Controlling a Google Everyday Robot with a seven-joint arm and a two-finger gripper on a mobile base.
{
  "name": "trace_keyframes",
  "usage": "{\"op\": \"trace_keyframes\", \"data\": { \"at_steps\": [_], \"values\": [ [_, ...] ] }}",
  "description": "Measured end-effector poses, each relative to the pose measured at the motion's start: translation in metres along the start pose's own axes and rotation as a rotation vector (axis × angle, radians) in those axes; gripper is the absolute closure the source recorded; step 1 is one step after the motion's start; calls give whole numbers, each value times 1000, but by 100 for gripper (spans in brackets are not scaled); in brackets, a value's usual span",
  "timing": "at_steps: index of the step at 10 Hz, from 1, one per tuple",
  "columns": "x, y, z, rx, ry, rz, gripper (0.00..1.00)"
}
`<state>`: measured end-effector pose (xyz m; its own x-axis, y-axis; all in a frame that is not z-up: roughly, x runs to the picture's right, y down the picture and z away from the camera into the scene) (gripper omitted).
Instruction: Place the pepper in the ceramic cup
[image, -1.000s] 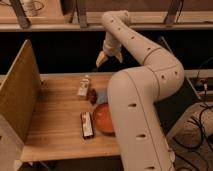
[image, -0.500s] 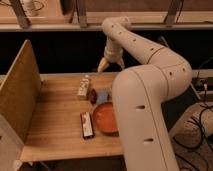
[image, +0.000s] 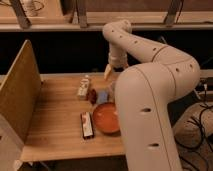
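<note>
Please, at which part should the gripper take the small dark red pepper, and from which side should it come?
Probably from above, across the pepper's middle. The white bottle sits close on its left and a blue object on its right, so side approaches look crowded. The gripper hangs over the table's far edge, behind and right of it.

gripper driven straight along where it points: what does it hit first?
The gripper hangs above the back edge of the wooden table, pointing down. Likely first contact is bare tabletop just behind the pepper, right of the white bottle. Depth is unclear, so the pepper could come first.
</note>
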<state>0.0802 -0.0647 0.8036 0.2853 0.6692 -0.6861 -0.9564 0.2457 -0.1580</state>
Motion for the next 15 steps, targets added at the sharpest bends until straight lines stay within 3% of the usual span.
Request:
{"op": "trace_keyframes", "data": {
  "at_steps": [4,6,7,10,13,15],
  "values": [
    [-7,6,-2,-9,-10,-13,20],
    [-41,62,-9,-49,-59,-146,20],
    [-45,73,-8,-59,-59,-175,20],
    [-48,110,9,-87,-18,-286,20],
    [-42,131,37,-117,52,-345,20],
    [-42,131,37,-118,53,-346,20]
  ]
}}
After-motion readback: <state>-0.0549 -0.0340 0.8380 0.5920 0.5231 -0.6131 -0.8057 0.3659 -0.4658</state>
